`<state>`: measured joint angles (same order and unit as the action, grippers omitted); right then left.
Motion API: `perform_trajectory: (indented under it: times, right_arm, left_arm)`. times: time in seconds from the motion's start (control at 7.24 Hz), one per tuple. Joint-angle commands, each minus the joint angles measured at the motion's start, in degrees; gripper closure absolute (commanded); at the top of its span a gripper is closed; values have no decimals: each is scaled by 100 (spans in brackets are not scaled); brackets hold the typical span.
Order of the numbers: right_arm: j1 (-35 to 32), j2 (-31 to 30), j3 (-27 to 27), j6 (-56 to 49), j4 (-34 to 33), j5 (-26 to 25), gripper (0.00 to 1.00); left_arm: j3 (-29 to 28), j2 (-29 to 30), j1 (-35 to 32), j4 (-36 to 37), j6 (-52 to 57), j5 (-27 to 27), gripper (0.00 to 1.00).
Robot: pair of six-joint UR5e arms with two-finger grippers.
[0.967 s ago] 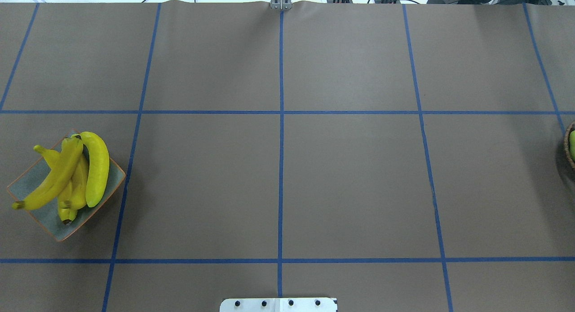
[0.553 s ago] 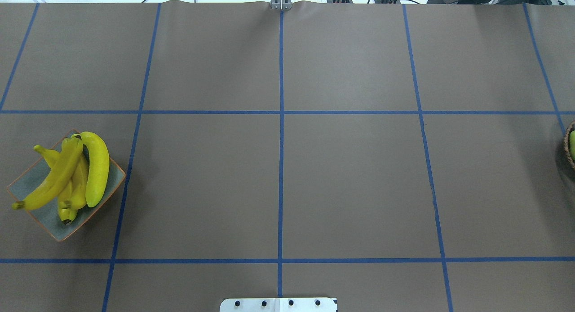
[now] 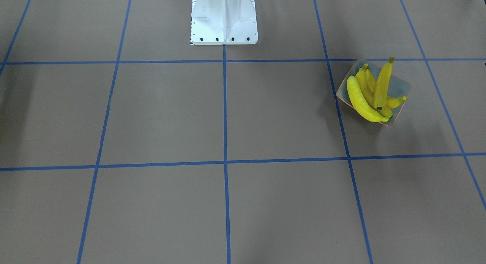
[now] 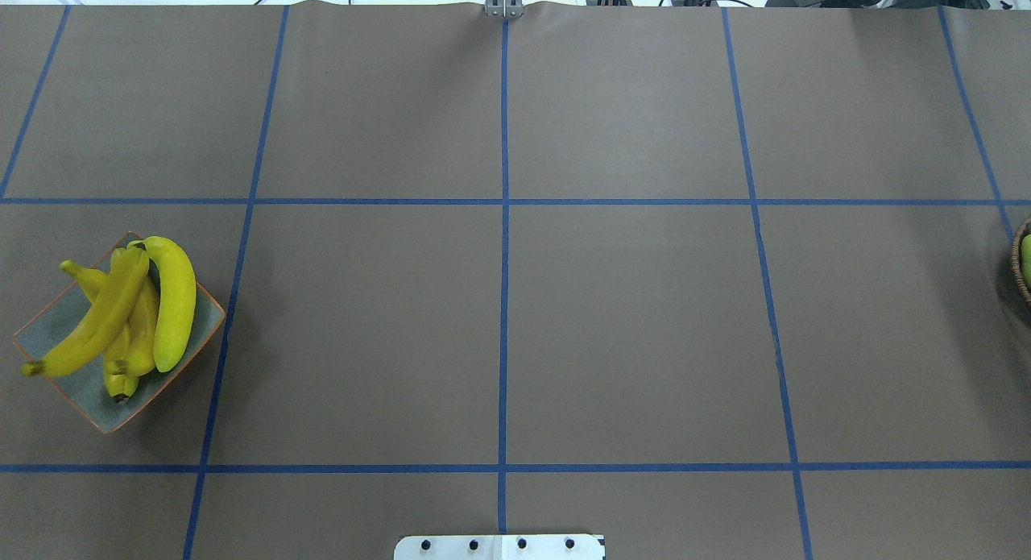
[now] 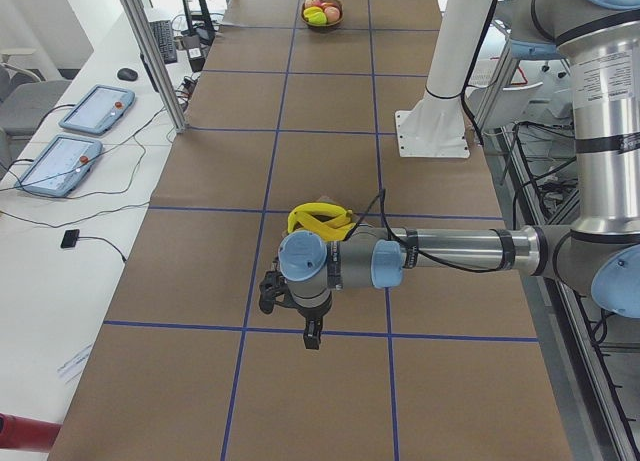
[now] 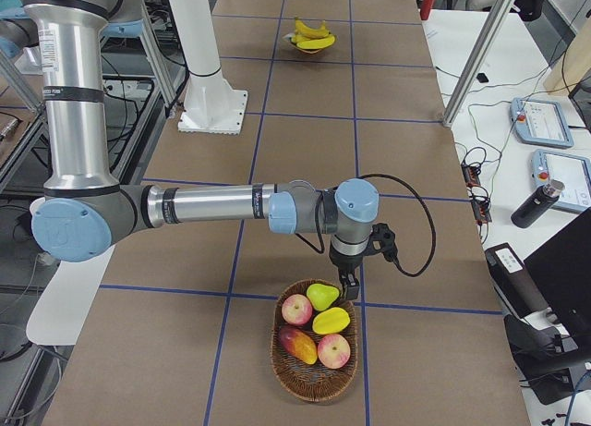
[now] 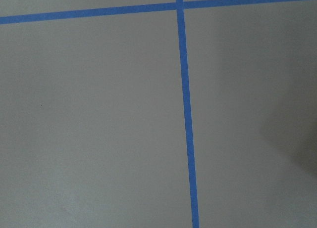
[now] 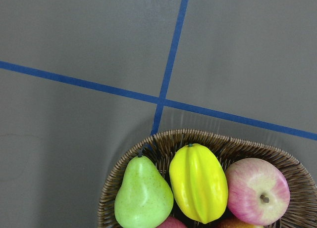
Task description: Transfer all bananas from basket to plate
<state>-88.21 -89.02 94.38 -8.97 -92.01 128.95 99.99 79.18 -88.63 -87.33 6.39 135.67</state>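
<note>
1. The bananas (image 4: 113,312) are lying heaped together on the plate (image 4: 55,325), which is sitting near the robot's-left end of the bench (image 4: 628,326).
2. One banana is lying slantwise across the top of the others, its stem end poking out past the plate's rim.
3. The basket (image 6: 309,386) is sitting at the opposite end of the bench, well apart from the plate. It is holding a green pear (image 8: 143,196), a yellow star fruit (image 8: 198,183), pink apples and a reddish-orange fruit.
4. The left pincer (image 5: 311,336) is hanging pointed downward over bare bench near the plate. Whether it is spread or pressed together I cannot tell.
5. The right pincer (image 6: 348,283) is pointing down over the basket's rim, close to the pear. Its state I cannot tell either.
6. Blue tape lines (image 4: 503,302) are dividing the brown bench into squares.
7. The left wrist camera is showing only bare bench and a crossing of two tape lines.
</note>
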Motion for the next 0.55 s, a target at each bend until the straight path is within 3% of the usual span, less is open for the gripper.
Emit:
perform_trajectory:
  times: [0.0, 0.41]
  right_arm:
    - [-38, -2, 19, 9, -1, -1, 0]
    - [-38, -185, 273, 0, -1, 25, 0]
  left_arm:
    - [3, 9, 4, -4, 3, -6, 0]
    - [125, 53, -5, -4, -6, -6, 0]
